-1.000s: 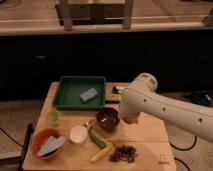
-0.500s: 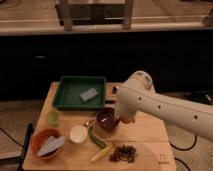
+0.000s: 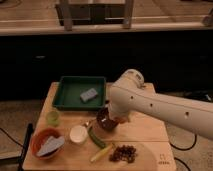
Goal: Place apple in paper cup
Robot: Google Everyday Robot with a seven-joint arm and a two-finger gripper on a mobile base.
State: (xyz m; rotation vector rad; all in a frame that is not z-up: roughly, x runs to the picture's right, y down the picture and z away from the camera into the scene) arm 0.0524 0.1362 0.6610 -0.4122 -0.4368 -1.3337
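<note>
The paper cup (image 3: pixel 78 134) is a short white cup standing upright on the wooden table (image 3: pixel 145 131), left of the dark brown bowl (image 3: pixel 105 120). My white arm (image 3: pixel 150 102) reaches in from the right. Its gripper (image 3: pixel 119 120) hangs well above the table near the brown bowl's right side, mostly hidden under the arm. The apple is not in view; it may be hidden by the arm or the gripper. The gripper is to the right of the paper cup, with the bowl between them.
A green tray (image 3: pixel 70 95) with a grey sponge (image 3: pixel 88 95) sits at the back. A light-green cup (image 3: pixel 53 117), an orange bowl (image 3: pixel 44 142) with a cloth, a cucumber (image 3: pixel 97 139), a yellow piece (image 3: pixel 100 154) and dark food (image 3: pixel 124 152) lie along the front.
My arm has swung left, bringing the gripper over the brown bowl's right side. The things on the table have not moved.
</note>
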